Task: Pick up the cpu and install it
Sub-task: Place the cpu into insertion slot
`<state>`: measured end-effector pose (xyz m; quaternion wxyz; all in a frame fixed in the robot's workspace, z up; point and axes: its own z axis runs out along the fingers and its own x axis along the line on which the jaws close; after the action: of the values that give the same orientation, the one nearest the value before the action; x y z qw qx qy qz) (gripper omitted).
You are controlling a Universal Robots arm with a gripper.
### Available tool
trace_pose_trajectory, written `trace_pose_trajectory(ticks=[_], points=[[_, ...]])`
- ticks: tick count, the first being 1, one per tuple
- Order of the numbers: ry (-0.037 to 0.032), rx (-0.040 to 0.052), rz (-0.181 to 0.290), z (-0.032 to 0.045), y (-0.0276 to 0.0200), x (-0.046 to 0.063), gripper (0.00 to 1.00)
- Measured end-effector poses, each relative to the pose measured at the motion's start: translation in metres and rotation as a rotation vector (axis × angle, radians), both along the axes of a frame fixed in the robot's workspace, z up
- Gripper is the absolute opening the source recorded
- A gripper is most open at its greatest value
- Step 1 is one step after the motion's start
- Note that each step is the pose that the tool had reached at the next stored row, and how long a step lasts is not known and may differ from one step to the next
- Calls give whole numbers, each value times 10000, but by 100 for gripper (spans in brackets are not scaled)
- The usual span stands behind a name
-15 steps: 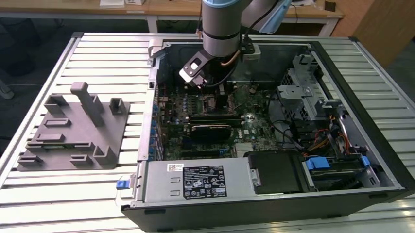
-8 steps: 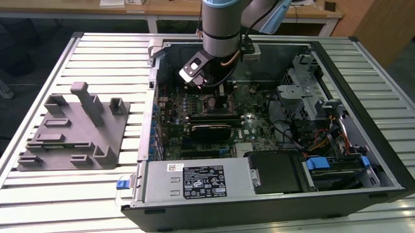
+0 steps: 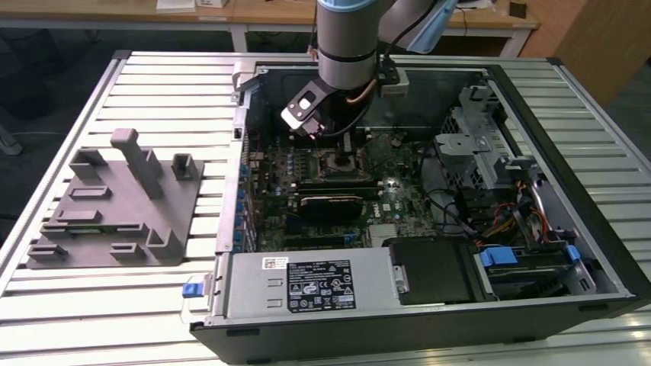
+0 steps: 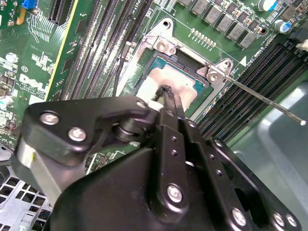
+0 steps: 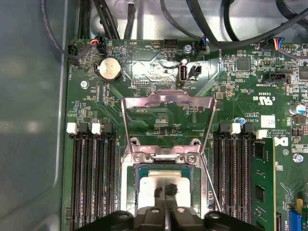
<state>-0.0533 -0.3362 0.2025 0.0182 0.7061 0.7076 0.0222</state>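
The cpu (image 4: 168, 77) is a pale silvery square lying flat inside the dark socket frame (image 4: 159, 45) on the green motherboard. It shows in both wrist views, and the first wrist view has the cpu (image 5: 161, 177) just under the raised metal load plate (image 5: 168, 103). My gripper (image 4: 166, 92) hangs right over it with its black fingers (image 5: 159, 192) pressed together, tips at the chip's top face and nothing between them. In the exterior view the gripper (image 3: 325, 131) hovers over the socket (image 3: 341, 162) inside the open computer case.
The thin socket lever (image 4: 260, 98) sticks out to one side. Memory slots (image 5: 91, 168) flank the socket on both sides. A grey plastic tray with upright posts (image 3: 112, 202) sits outside the case at the exterior view's left. Power supply (image 3: 305, 286) and drive cage (image 3: 478, 145) crowd the case.
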Motion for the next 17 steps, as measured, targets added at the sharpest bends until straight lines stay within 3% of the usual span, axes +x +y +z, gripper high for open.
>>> trace_pose_trajectory(ticks=[2,17], points=[[0,0,0,0,0,0,11],[1,0,0,-31,0,0,11]])
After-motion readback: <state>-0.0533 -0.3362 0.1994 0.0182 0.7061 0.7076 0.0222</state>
